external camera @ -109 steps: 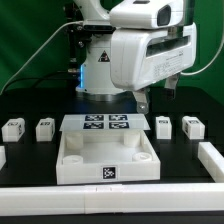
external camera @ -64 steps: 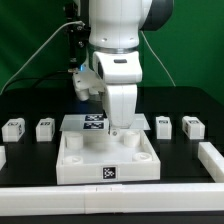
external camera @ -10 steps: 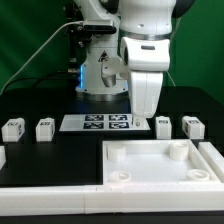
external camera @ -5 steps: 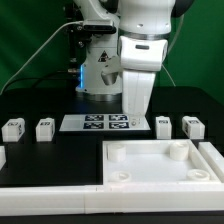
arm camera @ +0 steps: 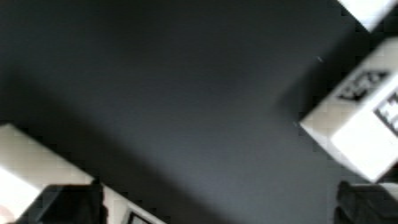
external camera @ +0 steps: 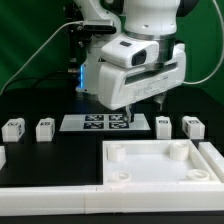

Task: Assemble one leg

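Gripper (external camera: 147, 108) tilted over the black table (external camera: 22, 110), fingers (arm camera: 64, 204) spread wide, nothing between them. Leg (external camera: 164, 126) stands upright just beside the fingertips, untouched. White tray piece (external camera: 160, 166) lies near, apart from the fingers.

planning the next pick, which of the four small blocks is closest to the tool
The inner block of the pair on the exterior view's right: the tool hangs close by it, well away from the rest.

The exterior view faces the arm (external camera: 140, 60) across the table (external camera: 40, 158), slightly raised; the wrist view looks closely at it.
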{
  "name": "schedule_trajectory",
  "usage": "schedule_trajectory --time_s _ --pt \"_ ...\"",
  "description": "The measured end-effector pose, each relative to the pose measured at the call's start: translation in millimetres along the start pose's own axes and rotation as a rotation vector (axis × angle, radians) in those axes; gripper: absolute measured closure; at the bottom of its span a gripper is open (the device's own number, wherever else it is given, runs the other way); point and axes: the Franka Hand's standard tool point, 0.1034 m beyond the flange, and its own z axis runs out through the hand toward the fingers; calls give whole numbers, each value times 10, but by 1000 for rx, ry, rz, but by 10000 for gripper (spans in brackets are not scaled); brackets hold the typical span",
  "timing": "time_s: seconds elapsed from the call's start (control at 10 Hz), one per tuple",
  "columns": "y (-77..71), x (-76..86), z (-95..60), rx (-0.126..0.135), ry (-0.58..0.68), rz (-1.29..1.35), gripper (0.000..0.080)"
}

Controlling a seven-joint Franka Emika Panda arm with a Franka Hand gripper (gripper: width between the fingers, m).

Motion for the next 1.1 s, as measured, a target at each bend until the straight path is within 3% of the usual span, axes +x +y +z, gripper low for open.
schedule_trajectory --time_s 0.4,1.1 --pt "-336 147 20 52 -1 607 150" --pt "-820 583 2 57 24 570 150"
